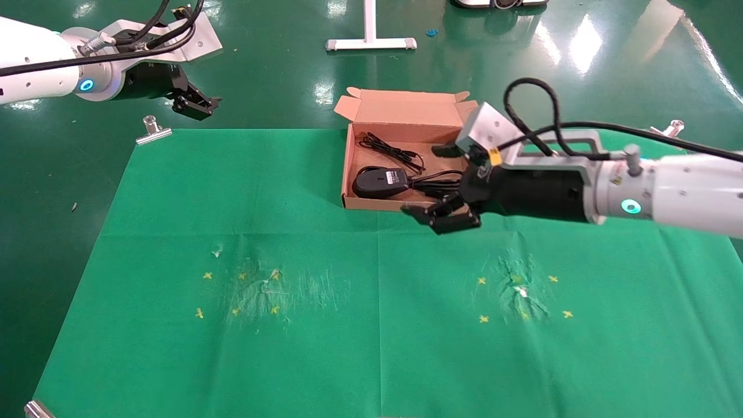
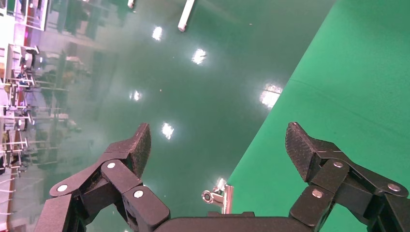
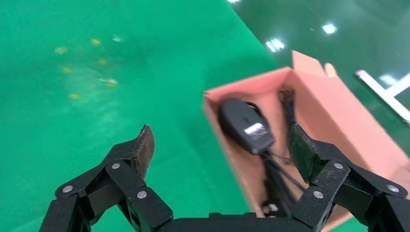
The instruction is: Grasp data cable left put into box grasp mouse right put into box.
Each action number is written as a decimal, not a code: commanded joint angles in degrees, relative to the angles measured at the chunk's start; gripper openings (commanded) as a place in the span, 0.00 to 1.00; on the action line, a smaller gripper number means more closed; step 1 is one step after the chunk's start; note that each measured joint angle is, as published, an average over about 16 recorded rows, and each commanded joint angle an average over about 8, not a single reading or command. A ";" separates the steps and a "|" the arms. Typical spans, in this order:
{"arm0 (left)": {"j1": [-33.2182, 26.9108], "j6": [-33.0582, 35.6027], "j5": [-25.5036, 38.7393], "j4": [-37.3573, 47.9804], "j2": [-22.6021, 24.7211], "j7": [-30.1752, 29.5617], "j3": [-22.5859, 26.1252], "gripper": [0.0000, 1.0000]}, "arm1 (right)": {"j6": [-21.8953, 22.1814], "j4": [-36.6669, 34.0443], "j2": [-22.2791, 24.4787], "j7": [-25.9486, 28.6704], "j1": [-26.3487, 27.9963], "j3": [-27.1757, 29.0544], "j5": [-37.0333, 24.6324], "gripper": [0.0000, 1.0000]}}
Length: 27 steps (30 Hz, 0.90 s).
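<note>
Now both items lie inside the box (image 1: 406,122), which sits open at the far edge of the green cloth (image 1: 232,191). The mouse (image 1: 380,181) rests label-up near the box's front wall, and the data cable (image 1: 390,150) lies loose behind it, toward the lid flap. The right gripper (image 1: 450,184) hovers at the box's right end, its 2 fingers (image 3: 138,151) spread apart and holding nothing. The left gripper (image 1: 197,104) is parked off the cloth's far left corner, fingers also spread and empty. The task looks nearly done. One risk: cords trail toward the box's right end, well below the right gripper, but a low pull-back could snag a cord and drag the mouse out, or nudge the light cardboard askew.
</note>
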 commanded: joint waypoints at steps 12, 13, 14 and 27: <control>0.00 0.00 0.00 0.00 0.00 0.00 0.00 1.00 | -6.54 3.03 6.07 -3.48 -5.93 3.89 14.58 1.00; 0.00 0.00 0.00 0.00 0.00 0.00 0.00 1.00 | -7.05 3.27 6.54 -3.76 -6.39 4.19 15.72 1.00; 0.09 0.08 -0.12 -0.05 -0.04 0.05 -0.11 1.00 | -7.56 3.50 7.01 -4.03 -6.85 4.50 16.85 1.00; 8.78 8.40 -11.97 -4.81 -3.93 5.15 -11.02 1.00 | -14.08 6.53 13.07 -7.50 -12.77 8.38 31.40 1.00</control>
